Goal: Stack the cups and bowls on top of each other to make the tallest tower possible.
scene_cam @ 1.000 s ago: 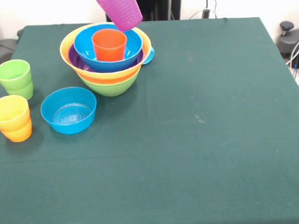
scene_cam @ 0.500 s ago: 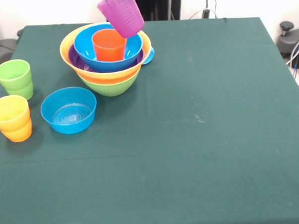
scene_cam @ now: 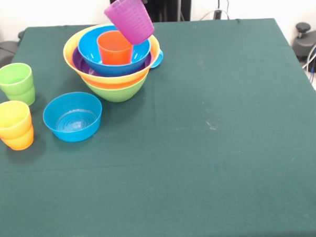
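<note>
At far left stand smooth tapered plastic cups: a green cup and, nearer, a yellow cup, both upright. Right of them sits a round, glossy, flat-bottomed blue bowl. Farther back is the tower: a lime bowl under nested yellow, purple and blue bowls, an upright orange cup inside. Just above its right rim hangs a ribbed purple cup, tilted, mouth up-left. The gripper is barely visible at the top edge; its grip cannot be told.

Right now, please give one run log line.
purple cup: tilted above orange cup | tower: four bowls | small blue bowl: apart | pincer: unclear
</note>
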`<action>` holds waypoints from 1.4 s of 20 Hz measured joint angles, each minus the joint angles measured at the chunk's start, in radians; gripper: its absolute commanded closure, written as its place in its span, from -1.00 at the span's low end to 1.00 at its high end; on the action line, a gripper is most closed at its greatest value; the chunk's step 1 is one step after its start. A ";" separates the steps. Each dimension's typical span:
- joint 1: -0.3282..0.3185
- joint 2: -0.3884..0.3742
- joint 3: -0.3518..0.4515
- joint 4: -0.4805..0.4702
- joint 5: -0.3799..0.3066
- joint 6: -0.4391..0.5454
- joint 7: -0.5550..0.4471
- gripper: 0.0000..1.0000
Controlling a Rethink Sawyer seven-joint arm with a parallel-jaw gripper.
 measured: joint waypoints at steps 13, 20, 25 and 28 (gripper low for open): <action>-0.007 0.034 0.000 -0.041 -0.005 0.017 0.000 1.00; -0.014 0.039 0.002 -0.061 -0.005 0.070 0.000 1.00; -0.025 0.038 0.010 -0.063 -0.005 0.110 0.000 1.00; -0.033 0.038 0.016 -0.063 -0.005 0.125 0.000 1.00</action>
